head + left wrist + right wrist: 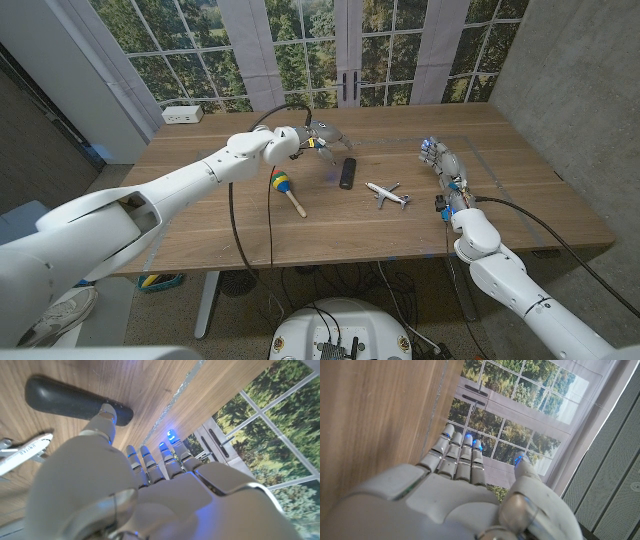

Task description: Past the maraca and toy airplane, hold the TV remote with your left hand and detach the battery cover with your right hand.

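The TV remote (347, 173), judged rigid, light and smooth, is seen at table centre, at four o'clock from the spread, empty left hand (318, 137); its long edges are best clasped. The right hand (441, 160) is extended, empty.

My arms are smooth white shells with rounded joints, a black cable trailing from each wrist. My left robot hand (322, 136) and right robot hand (441, 160) are grey-silver, with fingertips (468, 439) glowing blue.

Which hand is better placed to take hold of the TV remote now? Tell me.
Left. The left hand hovers open just beside the TV remote; the right hand waits apart, past the toy airplane.
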Tool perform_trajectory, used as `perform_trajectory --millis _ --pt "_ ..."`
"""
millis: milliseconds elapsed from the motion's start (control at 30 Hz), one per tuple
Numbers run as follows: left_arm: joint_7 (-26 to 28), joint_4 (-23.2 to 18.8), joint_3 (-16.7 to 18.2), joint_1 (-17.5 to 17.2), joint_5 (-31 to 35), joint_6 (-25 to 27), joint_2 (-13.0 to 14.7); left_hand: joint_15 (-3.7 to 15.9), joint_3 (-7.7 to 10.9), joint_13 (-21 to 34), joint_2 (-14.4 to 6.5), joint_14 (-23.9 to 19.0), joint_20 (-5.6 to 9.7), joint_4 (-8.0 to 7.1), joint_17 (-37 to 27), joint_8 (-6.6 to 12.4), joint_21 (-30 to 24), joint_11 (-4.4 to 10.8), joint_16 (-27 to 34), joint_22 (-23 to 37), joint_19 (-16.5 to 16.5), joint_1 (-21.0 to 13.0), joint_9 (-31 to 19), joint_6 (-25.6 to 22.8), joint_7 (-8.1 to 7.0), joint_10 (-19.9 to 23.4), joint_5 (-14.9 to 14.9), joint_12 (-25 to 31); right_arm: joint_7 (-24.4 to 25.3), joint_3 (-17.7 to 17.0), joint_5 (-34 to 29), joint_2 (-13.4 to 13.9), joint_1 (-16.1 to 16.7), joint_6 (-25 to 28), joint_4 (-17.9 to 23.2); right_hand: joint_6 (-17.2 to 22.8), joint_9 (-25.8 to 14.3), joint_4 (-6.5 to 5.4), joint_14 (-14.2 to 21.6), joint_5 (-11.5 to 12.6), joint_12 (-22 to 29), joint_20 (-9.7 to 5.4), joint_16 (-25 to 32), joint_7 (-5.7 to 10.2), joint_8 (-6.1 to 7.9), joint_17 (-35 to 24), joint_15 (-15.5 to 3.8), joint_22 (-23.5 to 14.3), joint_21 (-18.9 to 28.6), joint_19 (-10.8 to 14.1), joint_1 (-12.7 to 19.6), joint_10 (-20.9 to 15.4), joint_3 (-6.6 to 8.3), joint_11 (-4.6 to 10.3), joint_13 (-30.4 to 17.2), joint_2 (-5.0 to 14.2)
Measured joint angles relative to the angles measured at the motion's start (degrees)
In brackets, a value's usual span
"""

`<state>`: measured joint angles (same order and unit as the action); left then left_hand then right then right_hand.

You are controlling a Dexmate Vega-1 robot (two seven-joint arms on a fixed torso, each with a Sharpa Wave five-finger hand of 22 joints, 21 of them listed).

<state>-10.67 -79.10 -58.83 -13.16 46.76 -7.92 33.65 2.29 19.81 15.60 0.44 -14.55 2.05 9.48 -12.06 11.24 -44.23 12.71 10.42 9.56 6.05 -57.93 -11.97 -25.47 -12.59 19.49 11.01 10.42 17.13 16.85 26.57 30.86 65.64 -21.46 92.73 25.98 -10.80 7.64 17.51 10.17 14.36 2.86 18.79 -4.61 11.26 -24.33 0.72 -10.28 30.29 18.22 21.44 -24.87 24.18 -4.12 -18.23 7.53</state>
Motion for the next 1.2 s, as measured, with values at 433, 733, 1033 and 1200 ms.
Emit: perform_trajectory --millis 433,733,1033,1200 --pt "-1.3 4.1 -2.6 3.1 4.1 -3.6 -2.4 0.07 -0.53 -1.5 -0.2 1.8 0.31 -0.2 1.2 0.0 1.9 -0.04 0.0 0.0 -0.3 -0.2 0.3 0.8 0.21 -1.6 0.0 0.0 -0.2 -0.5 0.1 -0.1 0.8 -1.4 0.0 0.2 0.0 -0.53 0.0 -0.2 0.0 0.0 0.3 -0.22 0.0 -0.3 0.0 0.0 0.0 0.0 -1.5 -0.2 -0.53 -0.19 0.0 0.32" --pt "0.2 6.7 -4.5 4.6 8.2 -6.5 -3.8 -0.03 -0.76 -2.0 -0.5 2.3 0.31 0.03 1.4 0.01 2.4 -0.02 0.0 0.0 -0.3 -0.4 0.3 1.2 0.0 -2.2 0.0 0.0 -0.1 -1.2 0.1 -0.1 1.7 -1.9 0.0 0.4 0.0 -0.87 0.0 -0.2 0.0 0.0 0.3 -0.17 0.0 -0.3 0.0 0.0 -0.2 0.0 -1.5 -0.2 -0.87 -0.19 -0.3 0.33" --pt "1.4 10.0 -6.4 6.0 9.9 -7.6 -5.7 -0.11 -0.98 -2.7 -0.8 2.8 -0.14 -0.2 1.4 0.01 3.2 0.08 0.3 0.0 -0.5 -0.8 0.3 2.6 0.1 -2.7 -0.2 0.0 0.2 -1.6 -0.2 -0.2 2.3 -2.2 0.4 0.4 0.0 -1.01 0.0 -0.2 0.0 0.0 0.3 -0.18 0.0 -0.3 0.0 0.0 -0.2 0.0 -2.1 -0.5 -1.01 -0.5 -0.3 0.85" --pt "1.7 11.5 -7.2 6.6 10.2 -8.0 -6.5 -0.24 -1.2 -3.1 -2.5 2.9 -0.65 -0.46 1.4 0.01 3.9 -0.02 0.4 0.0 -0.4 -0.4 0.3 3.5 0.22 -3.3 -0.2 0.0 0.3 -1.7 -0.4 -0.2 2.5 -2.3 0.5 0.4 0.0 -1.17 0.0 -0.2 0.0 0.0 0.3 -0.18 0.0 -0.5 0.0 0.0 -0.2 0.0 -2.8 -0.5 -1.16 -0.5 -0.3 0.11"
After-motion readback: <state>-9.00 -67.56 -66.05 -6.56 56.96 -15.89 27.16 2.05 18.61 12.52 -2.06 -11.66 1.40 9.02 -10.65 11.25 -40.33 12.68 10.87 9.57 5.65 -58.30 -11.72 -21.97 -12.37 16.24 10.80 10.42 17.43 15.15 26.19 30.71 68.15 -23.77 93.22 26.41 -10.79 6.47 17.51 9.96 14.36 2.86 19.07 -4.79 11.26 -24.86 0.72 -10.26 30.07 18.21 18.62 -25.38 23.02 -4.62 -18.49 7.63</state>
